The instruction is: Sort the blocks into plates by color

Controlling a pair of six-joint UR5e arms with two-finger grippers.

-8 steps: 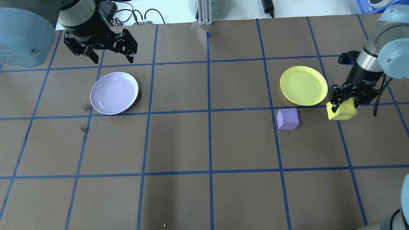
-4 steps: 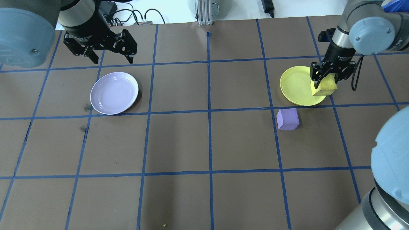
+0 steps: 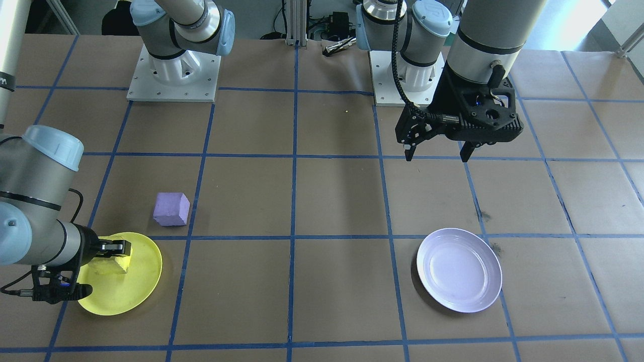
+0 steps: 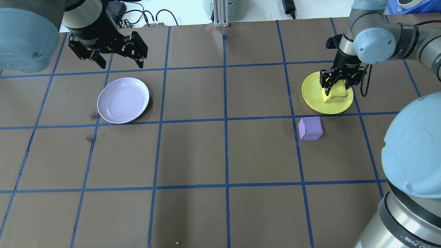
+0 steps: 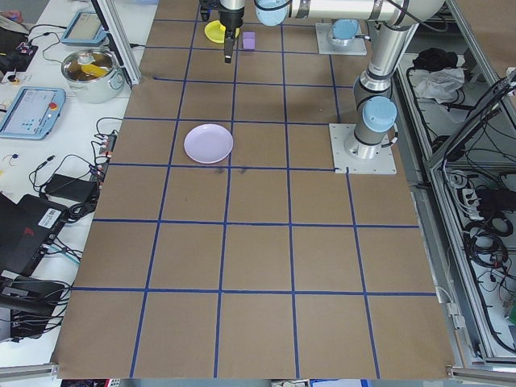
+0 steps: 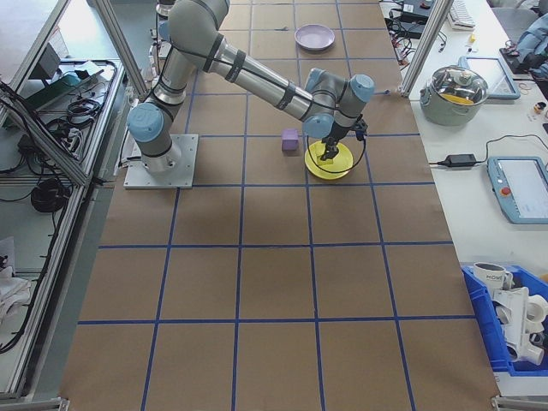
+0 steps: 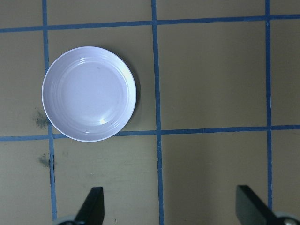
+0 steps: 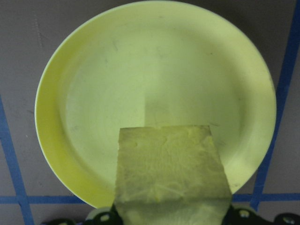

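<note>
My right gripper [image 4: 335, 90] is shut on the yellow block [image 4: 336, 93] and holds it over the yellow plate [image 4: 311, 91], on the plate's right half. In the right wrist view the yellow block [image 8: 171, 168] fills the space between the jaws, with the yellow plate [image 8: 154, 70] below it. The purple block [image 4: 310, 128] lies on the table just in front of that plate. The lavender plate [image 4: 123, 100] lies at the left with nothing in it. My left gripper [image 4: 121, 64] hangs open above the table just behind it.
The right arm's big elbow [image 4: 413, 165] hangs over the table's near right corner. An aluminium post [image 4: 220, 13] and cables stand at the far edge. Both arm bases [image 3: 173, 75] are bolted on the robot's side. Dark smudges [image 4: 93, 116] mark the paper by the lavender plate.
My right gripper carried the yellow block from the table at the plate's right front to over the yellow plate. The left arm and purple block have not moved.
</note>
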